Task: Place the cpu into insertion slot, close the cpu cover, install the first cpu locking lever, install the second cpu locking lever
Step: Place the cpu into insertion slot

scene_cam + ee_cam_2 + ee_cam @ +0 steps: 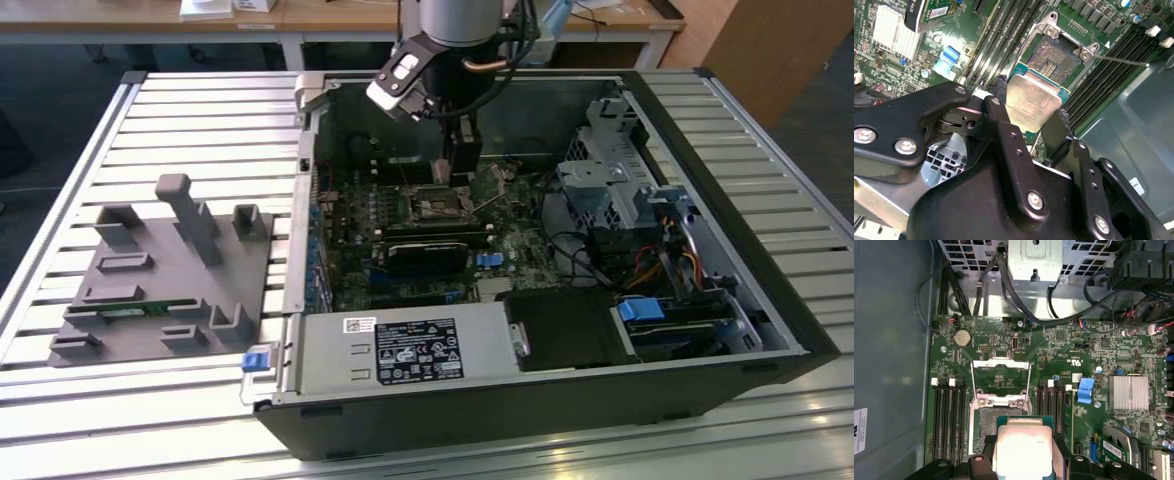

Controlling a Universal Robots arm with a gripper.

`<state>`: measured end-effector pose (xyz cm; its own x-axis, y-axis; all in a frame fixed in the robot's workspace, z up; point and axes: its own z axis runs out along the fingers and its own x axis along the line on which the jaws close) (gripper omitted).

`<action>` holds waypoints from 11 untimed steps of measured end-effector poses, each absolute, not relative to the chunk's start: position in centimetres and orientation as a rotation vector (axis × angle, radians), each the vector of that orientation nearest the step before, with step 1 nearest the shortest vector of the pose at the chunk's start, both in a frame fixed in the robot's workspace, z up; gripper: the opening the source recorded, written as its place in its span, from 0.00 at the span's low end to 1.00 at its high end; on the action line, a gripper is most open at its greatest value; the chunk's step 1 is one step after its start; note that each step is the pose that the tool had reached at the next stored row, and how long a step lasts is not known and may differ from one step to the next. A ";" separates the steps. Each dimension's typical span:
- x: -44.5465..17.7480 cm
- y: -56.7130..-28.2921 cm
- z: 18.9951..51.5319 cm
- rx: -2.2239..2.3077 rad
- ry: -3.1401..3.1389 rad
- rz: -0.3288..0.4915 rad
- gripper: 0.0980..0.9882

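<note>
The cpu (1021,447) (1034,105), a flat square chip with a dull silver top and green rim, is clamped by its edges in my gripper (1024,460) (1029,120). It hangs just above the open insertion slot (989,422) (1056,57), overlapping the slot's near edge and apart from it. The cpu cover (1000,362), a thin metal frame, stands raised at the slot's far side. A thin locking lever (1119,61) sticks out sideways from the socket. In the exterior view my gripper (461,165) reaches down into the computer case over the socket (438,207).
Black memory slots (949,420) flank the socket on both sides. A finned heat sink (1128,392), a blue connector (1085,390) and cables (1004,285) lie nearby. The case walls (747,230), the drive cage (614,180) and the power supply (400,350) hem the board in. A grey fixture (160,270) sits outside.
</note>
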<state>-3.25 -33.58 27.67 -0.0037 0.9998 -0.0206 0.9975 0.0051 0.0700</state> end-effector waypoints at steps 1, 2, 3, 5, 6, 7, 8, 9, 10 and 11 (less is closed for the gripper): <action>-3.3 -33.6 27.6 2.171 2.181 0.054 0.48; -3.3 -33.6 27.5 2.171 2.181 0.054 0.48; -3.3 -33.6 27.4 2.171 2.181 0.054 0.48; -3.3 -33.6 27.2 2.171 2.181 0.054 0.48; -3.3 -33.6 27.1 2.171 2.181 0.054 0.48; -3.3 -33.6 27.0 2.171 2.181 0.054 0.48; -3.3 -33.6 27.0 2.171 2.181 0.054 0.48; -3.3 -33.6 26.9 2.171 2.181 0.054 0.48; -3.3 -33.6 26.8 2.171 2.181 0.054 0.48; -3.3 -33.6 26.8 2.171 2.181 0.054 0.48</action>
